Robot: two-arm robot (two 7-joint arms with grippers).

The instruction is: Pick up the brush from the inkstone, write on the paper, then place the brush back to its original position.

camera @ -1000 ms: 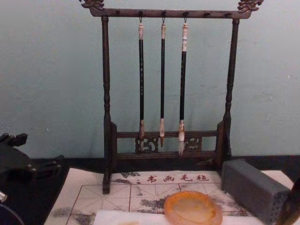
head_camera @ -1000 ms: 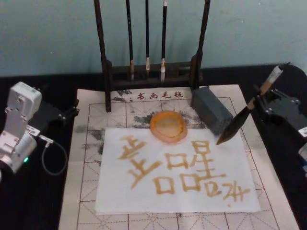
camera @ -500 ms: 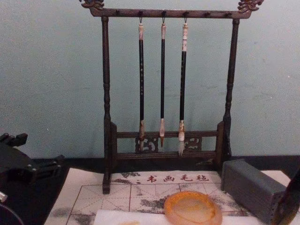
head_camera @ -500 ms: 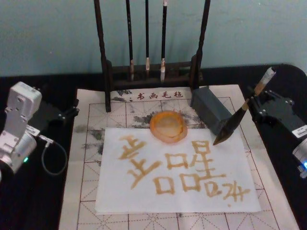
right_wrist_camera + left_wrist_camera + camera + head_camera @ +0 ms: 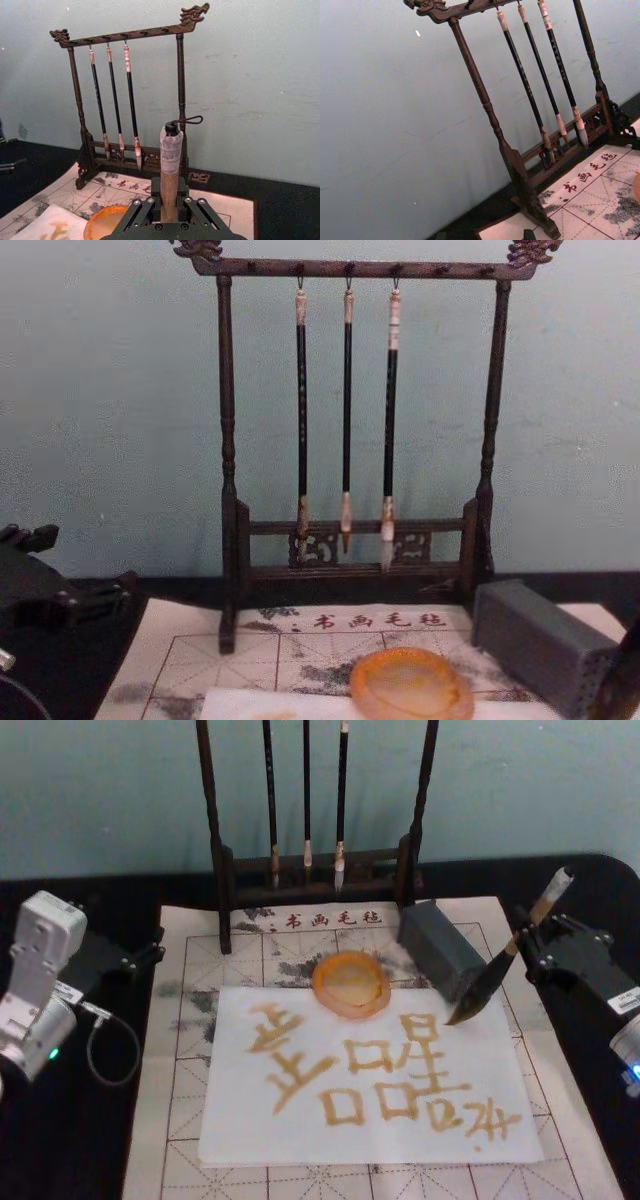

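Note:
My right gripper (image 5: 527,942) is shut on the brush (image 5: 508,952), gripping its tan handle at the table's right side. The brush tilts, its whitish cap up and to the right. Its dark bristles (image 5: 476,994) hang over the paper's (image 5: 300,1125) upper right corner, beside the grey block (image 5: 440,950). In the right wrist view the handle (image 5: 170,165) rises out of the gripper (image 5: 169,212). The amber inkstone (image 5: 350,983) sits on the paper's top edge, left of the bristles, also seen as the inkstone (image 5: 412,686). Tan characters cover the paper. My left gripper (image 5: 150,952) rests parked and open at the far left.
A dark wooden rack (image 5: 315,870) with three slim hanging brushes (image 5: 346,420) stands at the back of the cream grid mat (image 5: 180,1120). The grey block (image 5: 540,640) lies between rack and bristles. Black table surrounds the mat.
The right gripper has shifted slightly left and down with the brush, bringing the cap lower. The left arm has not moved.

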